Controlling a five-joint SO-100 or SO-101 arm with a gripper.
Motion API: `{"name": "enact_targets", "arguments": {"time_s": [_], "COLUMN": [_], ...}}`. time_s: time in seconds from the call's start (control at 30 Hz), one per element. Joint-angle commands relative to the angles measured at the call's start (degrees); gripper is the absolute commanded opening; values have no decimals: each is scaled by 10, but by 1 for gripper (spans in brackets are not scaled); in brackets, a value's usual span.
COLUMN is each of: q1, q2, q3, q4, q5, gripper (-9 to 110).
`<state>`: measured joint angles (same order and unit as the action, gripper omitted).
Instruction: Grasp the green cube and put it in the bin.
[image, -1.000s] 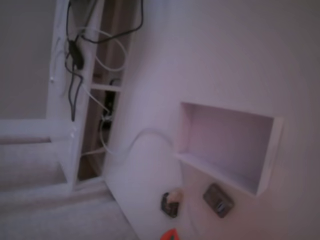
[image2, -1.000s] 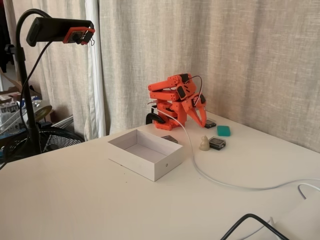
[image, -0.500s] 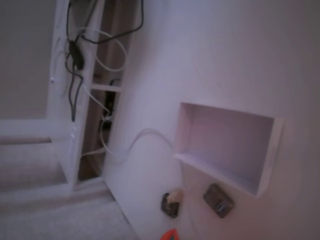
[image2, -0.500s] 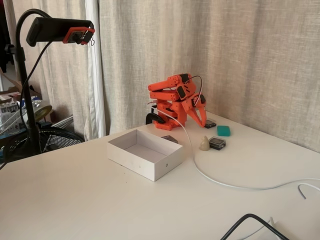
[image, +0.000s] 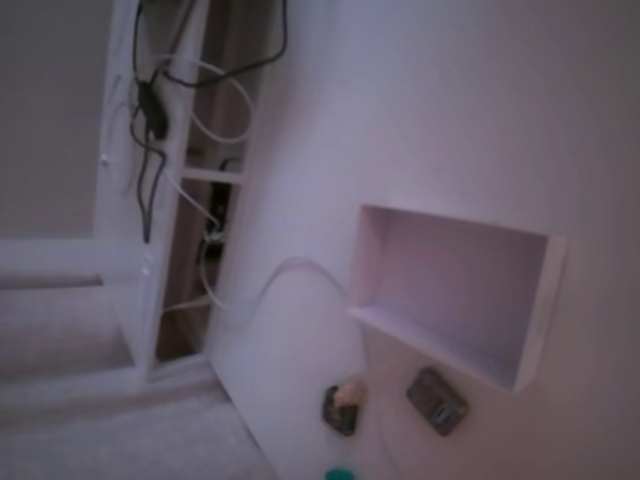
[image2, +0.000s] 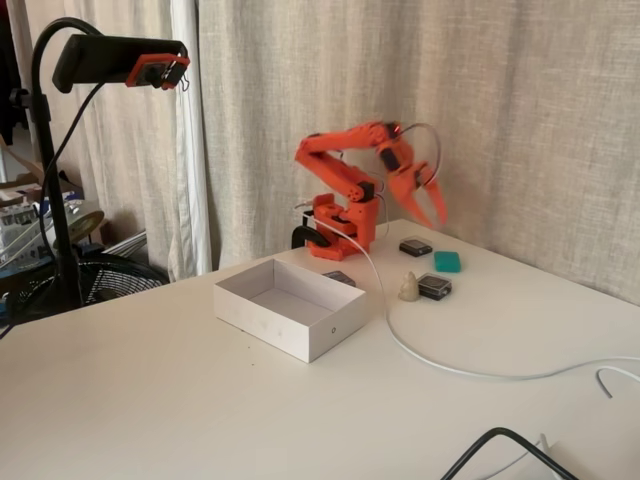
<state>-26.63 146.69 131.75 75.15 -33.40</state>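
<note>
Looking from left to right in the side-on fixed view, you first meet the bin (image2: 290, 305), a shallow white box on the tabletop (image2: 180, 400) with nothing on its floor. Just behind its far right corner a small dark object (image2: 339, 278) is partly hidden by the wall. Further right, your gripper (image2: 431, 210) hangs in the air above the tabletop with its fingers spread and nothing between them. Below it and slightly right, the green cube (image2: 447, 262) rests on the tabletop, well apart from the bin, near a dark grey rectangular object (image2: 434, 288) and a small tan-topped lump (image2: 408, 288).

In the blurred fixed view, the bin (image: 540, 300) again looks empty, and the green cube (image: 339, 474) is cut off by the bottom edge; you cannot make out the arm there.
</note>
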Motion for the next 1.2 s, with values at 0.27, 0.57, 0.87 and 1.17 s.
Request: {"name": "enact_targets", "arguments": {"time_s": [0.27, 0.57, 0.87, 1.17], "q1": [-116, -93, -35, -24], "q2": [-349, -440, -444, -439], "q3": [-450, -330, -199, -127], "q4": [269, 240, 115, 114], "q5": [-47, -101, -99, -96], "gripper": [38, 38, 38, 38]}}
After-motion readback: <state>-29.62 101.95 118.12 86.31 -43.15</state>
